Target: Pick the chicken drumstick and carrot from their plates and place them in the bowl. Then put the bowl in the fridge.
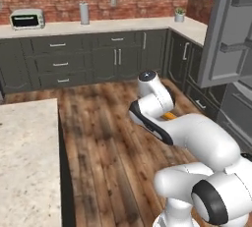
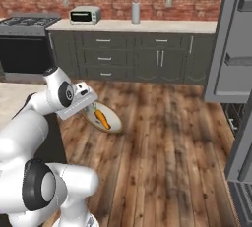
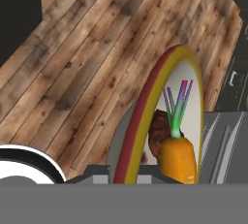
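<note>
End effector (image 2: 93,107) clamped on the bowl (image 2: 112,123) rim — carrot (image 2: 102,118) and chicken drumstick (image 3: 157,138) loaded; open fridge (image 2: 231,49) at two o'clock — shelving left.

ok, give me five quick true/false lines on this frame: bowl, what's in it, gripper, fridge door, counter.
1. The bowl is held up over the wooden floor by the gripper. True.
2. The bowl holds nothing. False: the carrot lies in it, and the hand view shows the chicken drumstick beside the carrot.
3. The gripper is open. False: it is shut on the bowl's rim.
4. The fridge door stands open at the right. True: its door shelves face the room.
5. A toaster oven sits on the floor. False: it sits on the back counter.
</note>
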